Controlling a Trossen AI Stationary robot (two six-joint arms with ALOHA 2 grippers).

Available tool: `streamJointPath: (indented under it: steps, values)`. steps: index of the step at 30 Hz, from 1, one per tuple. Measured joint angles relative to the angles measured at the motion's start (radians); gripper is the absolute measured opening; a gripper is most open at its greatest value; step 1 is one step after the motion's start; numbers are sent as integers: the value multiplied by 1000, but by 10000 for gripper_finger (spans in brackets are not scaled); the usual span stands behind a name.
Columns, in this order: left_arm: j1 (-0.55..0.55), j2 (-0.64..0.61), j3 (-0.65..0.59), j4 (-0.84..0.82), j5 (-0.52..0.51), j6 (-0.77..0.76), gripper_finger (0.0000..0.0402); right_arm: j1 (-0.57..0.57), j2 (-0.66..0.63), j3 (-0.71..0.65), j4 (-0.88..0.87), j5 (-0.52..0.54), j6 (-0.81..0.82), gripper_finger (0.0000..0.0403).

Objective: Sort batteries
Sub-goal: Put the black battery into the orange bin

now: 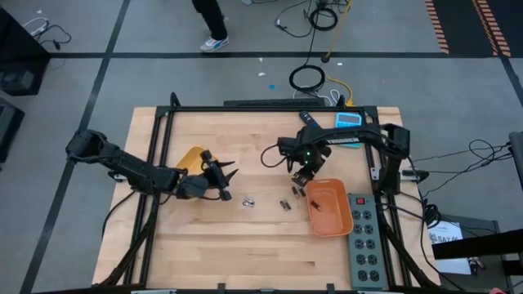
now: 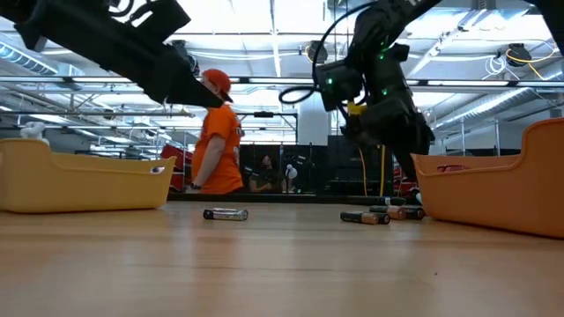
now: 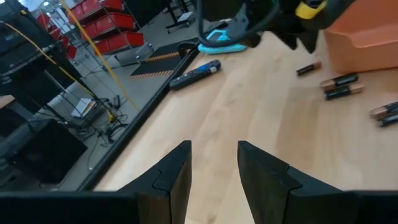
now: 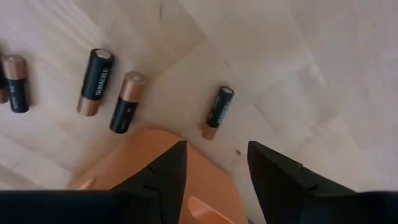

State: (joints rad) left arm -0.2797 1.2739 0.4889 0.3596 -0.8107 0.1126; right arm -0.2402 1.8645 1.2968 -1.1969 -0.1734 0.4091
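Small batteries lie flat on the wooden table: two silvery ones [image 1: 248, 200] toward the middle, and dark copper-ended ones [image 1: 286, 204] near the orange tray [image 1: 329, 208]. In the right wrist view, several black-and-copper batteries [image 4: 94, 81] [image 4: 126, 101] [image 4: 216, 112] lie just past the tray's rim [image 4: 155, 155]. My right gripper [image 1: 302, 175] [image 4: 214, 165] hovers open over that rim, holding nothing. My left gripper [image 1: 222, 175] [image 3: 214, 168] is open beside the yellow tray [image 1: 189, 157], above bare wood. The low view shows a battery [image 2: 226, 213] and others [image 2: 366, 217].
A dark blue-tipped remote [image 3: 196, 73] and a blue device [image 1: 348, 120] lie near the far edge. A grey power strip [image 1: 364, 241] sits at the right, near the orange tray. A person in orange [image 2: 218, 132] stands beyond the table. Bare wood spreads across the near half.
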Motion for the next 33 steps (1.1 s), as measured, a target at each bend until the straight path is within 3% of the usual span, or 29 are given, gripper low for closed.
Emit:
streamJointPath:
  steps: [11, 33]
  values:
    - [72, 0, 0, 0, 104, 7, 138, 44, 44, 0, -71, -25, 2, 160]
    - [77, 0, 0, 6, 121, 6, 138, 17, 75, 0, 57, 69, 42, 160]
